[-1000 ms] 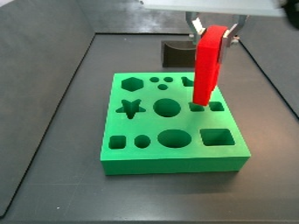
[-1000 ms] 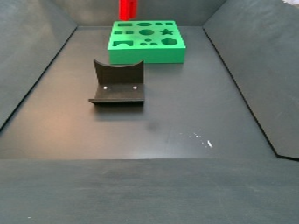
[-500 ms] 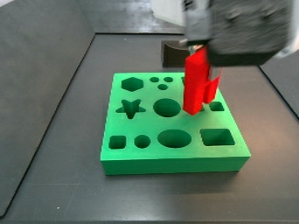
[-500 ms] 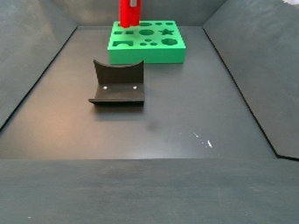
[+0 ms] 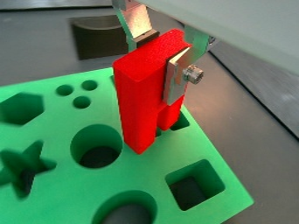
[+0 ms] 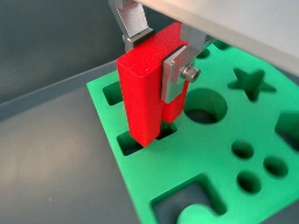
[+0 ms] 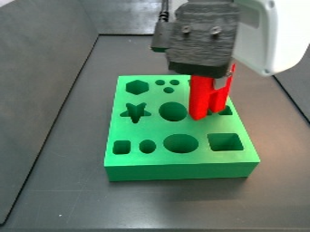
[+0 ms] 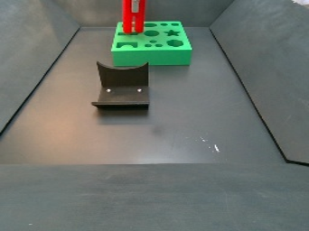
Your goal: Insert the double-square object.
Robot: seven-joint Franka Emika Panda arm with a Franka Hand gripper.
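The double-square object (image 5: 142,101) is a tall bright red piece, held upright between my gripper's (image 5: 159,63) silver fingers (image 5: 179,77). The gripper is shut on its upper part, as both wrist views show (image 6: 156,58). The piece's lower end hangs above the holes near the edge of the green board (image 6: 251,131). In a side view the gripper (image 7: 208,76) is low over the board (image 7: 158,161), with the red piece (image 7: 209,98) below it. In a side view the piece (image 8: 132,16) is held above the board (image 8: 169,56) at the far end.
The green board has several shaped holes: a star (image 7: 136,111), rounds (image 7: 175,111), a square (image 7: 223,140). The dark fixture (image 8: 121,87) stands on the floor apart from the board. Dark walls border the floor on both sides.
The gripper has come down over the board with the red piece in it. The piece now hangs upright and lower, above the holes.
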